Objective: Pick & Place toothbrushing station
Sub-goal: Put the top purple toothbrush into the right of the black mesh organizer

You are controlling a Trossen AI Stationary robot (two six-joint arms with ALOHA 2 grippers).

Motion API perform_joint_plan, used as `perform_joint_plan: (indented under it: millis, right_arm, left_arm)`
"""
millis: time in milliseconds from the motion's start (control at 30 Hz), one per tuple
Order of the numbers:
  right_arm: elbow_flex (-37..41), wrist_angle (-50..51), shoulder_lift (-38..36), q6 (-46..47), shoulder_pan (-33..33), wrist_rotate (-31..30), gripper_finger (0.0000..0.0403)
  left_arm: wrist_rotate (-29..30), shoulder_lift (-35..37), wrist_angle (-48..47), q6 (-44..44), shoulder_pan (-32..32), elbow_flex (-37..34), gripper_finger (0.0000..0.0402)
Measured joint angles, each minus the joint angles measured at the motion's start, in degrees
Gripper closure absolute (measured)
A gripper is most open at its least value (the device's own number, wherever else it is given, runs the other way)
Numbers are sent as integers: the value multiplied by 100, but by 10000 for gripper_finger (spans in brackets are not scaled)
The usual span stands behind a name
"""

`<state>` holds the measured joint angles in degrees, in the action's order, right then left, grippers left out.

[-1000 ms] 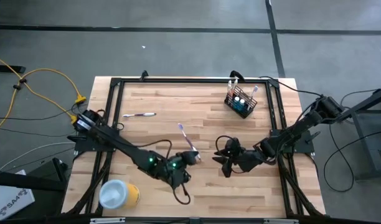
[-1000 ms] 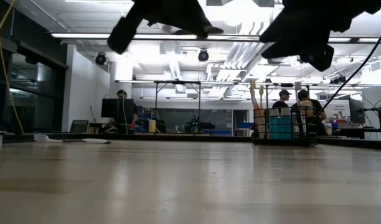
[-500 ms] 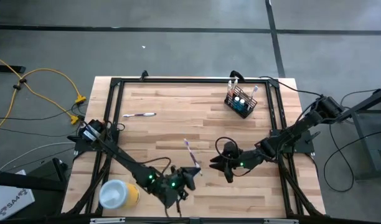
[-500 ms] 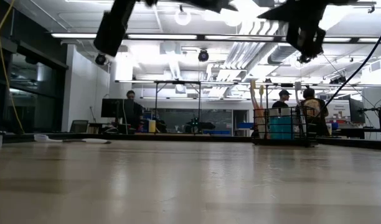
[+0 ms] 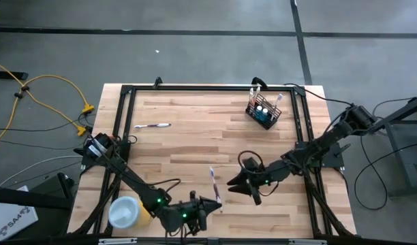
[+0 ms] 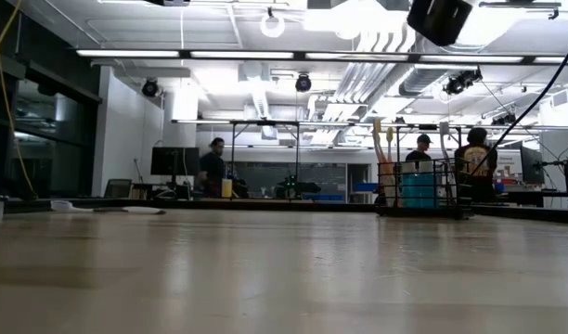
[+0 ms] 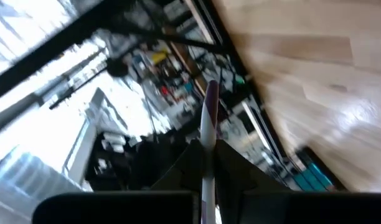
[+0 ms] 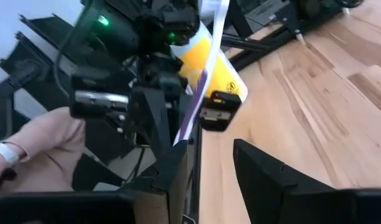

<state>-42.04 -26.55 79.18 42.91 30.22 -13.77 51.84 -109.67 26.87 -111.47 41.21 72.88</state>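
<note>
The black wire-mesh holder [image 5: 263, 112] stands at the table's far right with toothbrushes and blue tubes upright in it; in the low view the holder [image 6: 423, 186] shows far off. My left gripper [image 5: 212, 202] is near the table's front edge, shut on a purple-and-white toothbrush [image 5: 212, 180]. My right gripper [image 5: 234, 182] hovers open just to the right of that toothbrush, fingers pointing at it, nothing between them. Another toothbrush [image 5: 152, 126] lies flat at the far left. My left gripper pinches the toothbrush's handle [image 7: 206, 146] between its two fingers. The fingers point roughly level toward the table's right, across the toothbrush. The toothbrush is lifted clear of the table, its long free part [image 8: 203, 74] sticking out toward the far edge.
A yellow cylinder with a white top [image 5: 130, 212] lies at the near left corner, close behind my left arm. A black frame [image 5: 195, 88] runs round the tabletop. A person's hand [image 8: 35, 143] shows beyond the table in the right wrist view. Bare wood lies mid-table.
My left gripper has carried the toothbrush toward the near edge and slightly right, rolling its wrist; the toothbrush stays clear of the table. My right gripper has tipped upward and shifted a little toward the left gripper, still open.
</note>
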Motion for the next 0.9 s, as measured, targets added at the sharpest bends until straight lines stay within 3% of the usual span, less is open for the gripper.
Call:
perform_joint_plan:
  millis: [567,900]
  right_arm:
    - [-2,-381,-2,239,-376,1209,283]
    - [-2,-412,-2,357,-372,1260,283]
  left_arm:
    - [-1414,0,66,130,-4,-2,394]
    - [-1990,0,258,68,-48,-2,394]
